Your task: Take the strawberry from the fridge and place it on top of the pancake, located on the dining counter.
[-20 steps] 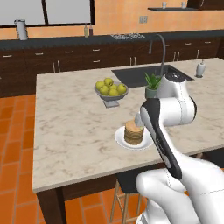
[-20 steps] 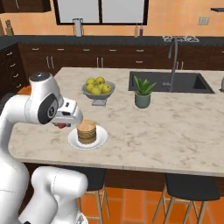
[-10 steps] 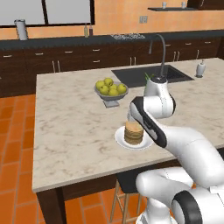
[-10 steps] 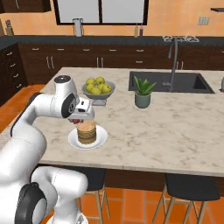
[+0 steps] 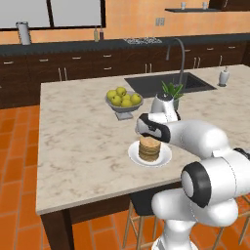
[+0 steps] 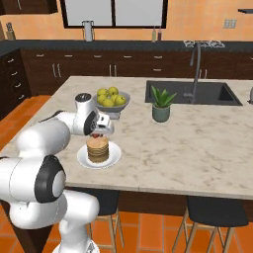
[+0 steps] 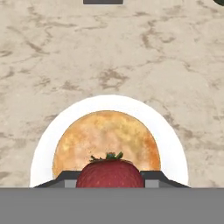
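Held between the two dark fingers of the gripper (image 7: pixel 110 180) is the strawberry (image 7: pixel 110 173), its red body and green leaf crown seen at the bottom of the hand view, with the finger tips closed against its sides. In the right base view the gripper (image 6: pixel 97 131) is seen just above the top of the pancake (image 6: pixel 98 148), and a small red spot is made out at the finger tips. In the left base view the gripper (image 5: pixel 145 129) is placed likewise over the pancake (image 5: pixel 149 149).

Directly beyond the berry in the hand view, the pancake (image 7: pixel 106 142) is seen as a tan round face, centred on its white plate (image 7: pixel 48 135). The berry is lined up roughly over the middle of the stack. Whether the berry is touching the top pancake cannot be told.

The plate (image 6: pixel 114 157) is set on the dining counter (image 6: pixel 207 143), near the edge facing the robot. A bowl of yellow-green fruits (image 6: pixel 110 99) stands just behind it, a small potted plant (image 6: pixel 161 105) is found further along, and the inset sink (image 6: pixel 190 92) lies beyond that.

The step in hand is judged to be the placing: the fetching is done and the berry is carried over its target. The next move is judged to call for a short lowering onto the top pancake, then an opening of the fingers and a straight lift, so that the round berry is not rolled off.
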You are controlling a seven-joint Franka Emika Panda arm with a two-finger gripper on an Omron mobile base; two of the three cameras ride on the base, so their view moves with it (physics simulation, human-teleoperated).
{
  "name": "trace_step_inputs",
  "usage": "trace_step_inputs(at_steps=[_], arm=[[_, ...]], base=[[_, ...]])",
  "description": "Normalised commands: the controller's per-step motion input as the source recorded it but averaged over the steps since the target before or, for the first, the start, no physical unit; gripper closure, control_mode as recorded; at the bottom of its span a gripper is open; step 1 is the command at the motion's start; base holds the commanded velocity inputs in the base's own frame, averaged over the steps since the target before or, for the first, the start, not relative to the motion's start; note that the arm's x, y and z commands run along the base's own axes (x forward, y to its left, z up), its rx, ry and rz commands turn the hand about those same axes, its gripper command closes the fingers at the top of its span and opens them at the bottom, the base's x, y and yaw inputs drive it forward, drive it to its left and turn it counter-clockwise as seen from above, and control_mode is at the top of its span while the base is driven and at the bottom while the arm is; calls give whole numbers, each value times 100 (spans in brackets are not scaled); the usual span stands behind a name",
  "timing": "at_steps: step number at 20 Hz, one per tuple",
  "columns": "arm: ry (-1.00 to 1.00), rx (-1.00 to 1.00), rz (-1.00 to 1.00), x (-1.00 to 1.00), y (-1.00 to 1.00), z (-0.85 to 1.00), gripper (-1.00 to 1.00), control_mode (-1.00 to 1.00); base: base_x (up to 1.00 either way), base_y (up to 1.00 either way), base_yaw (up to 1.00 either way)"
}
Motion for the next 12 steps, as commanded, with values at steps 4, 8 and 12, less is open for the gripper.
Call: trace_step_inputs(at_steps=[4, 8, 12], arm=[[6, 0, 0, 30, 0, -22, 100, -100], [2, 0, 0, -38, 0, -4, 100, -100], [0, 0, 0, -36, 6, -5, 100, -100]], base=[[0, 0, 0], [0, 0, 0], [0, 0, 0]])
